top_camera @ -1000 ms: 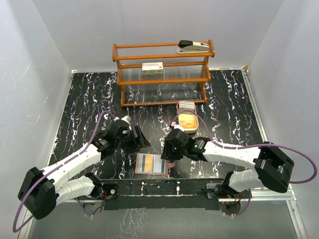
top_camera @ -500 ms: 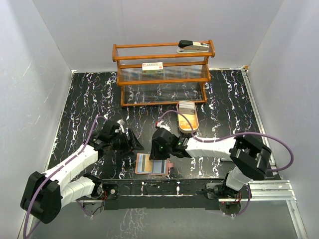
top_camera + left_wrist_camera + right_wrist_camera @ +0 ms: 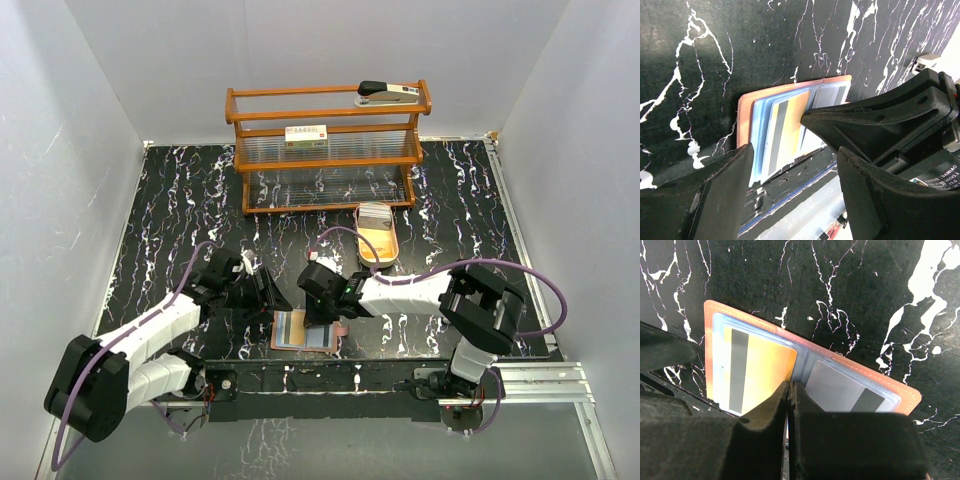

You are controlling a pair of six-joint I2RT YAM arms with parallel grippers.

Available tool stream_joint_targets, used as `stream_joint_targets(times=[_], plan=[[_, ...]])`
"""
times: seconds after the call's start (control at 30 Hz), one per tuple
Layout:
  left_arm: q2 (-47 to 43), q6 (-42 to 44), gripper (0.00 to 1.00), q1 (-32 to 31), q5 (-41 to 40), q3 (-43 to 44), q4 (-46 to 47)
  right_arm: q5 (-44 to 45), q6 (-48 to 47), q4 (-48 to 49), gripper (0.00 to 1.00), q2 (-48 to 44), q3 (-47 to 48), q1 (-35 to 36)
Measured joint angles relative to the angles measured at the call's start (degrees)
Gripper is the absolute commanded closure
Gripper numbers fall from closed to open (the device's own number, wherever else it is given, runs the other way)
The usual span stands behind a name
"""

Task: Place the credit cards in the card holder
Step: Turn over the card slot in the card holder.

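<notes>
Right gripper (image 3: 789,386): both black fingers pressed flat together, nothing visible between them; tips sit over the centre fold of the card holder (image 3: 709,350); left gripper (image 3: 794,162): jaws apart, holding nothing, low just beside the holder's left end. Card holder: reddish-orange leather-look folder with rounded corners and stitched rim, lying opened flat on the black, white-veined table (image 3: 170,200), near its front edge between the two arms; long axis runs left to right in the top view, slightly skewed; fold runs front to back. Credit cards: thin glossy rectangles in clear bluish sleeves; yellow card (image 3: 762,372) with dark stripe in one half, grey card (image 3: 835,387) with dark stripe in the other; stripes run across the holder's long axis. Right arm: white links, forearm stretched low and leftward across the table, wrist tipped down. Left arm: bent forward and rightward, gripper angled at the holder.
</notes>
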Motion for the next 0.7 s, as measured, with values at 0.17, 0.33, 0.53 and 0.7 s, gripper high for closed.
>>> stream_joint_targets(times=[0.17, 0.33, 0.53, 0.7], plan=[[1.31, -0.28, 0.36, 0.0, 1.6, -1.25, 3.02, 0.13, 0.0, 0.35, 1.0, 0.02, -0.24, 0.04], [2.47, -0.81, 0.38, 0.02, 2.32, -2.69, 6.21, -0.02, -0.02, 1.11, 1.0, -0.04, -0.66, 0.04], [3.63, -2.25, 0.42, 0.02, 3.67, -4.74, 10.38, -0.11, -0.02, 1.81, 1.0, -0.2, -1.11, 0.02], [4.63, -2.93, 0.47, 0.02, 4.76, -5.44, 13.25, -0.2, -0.13, 2.14, 1.0, -0.28, -1.36, 0.0]])
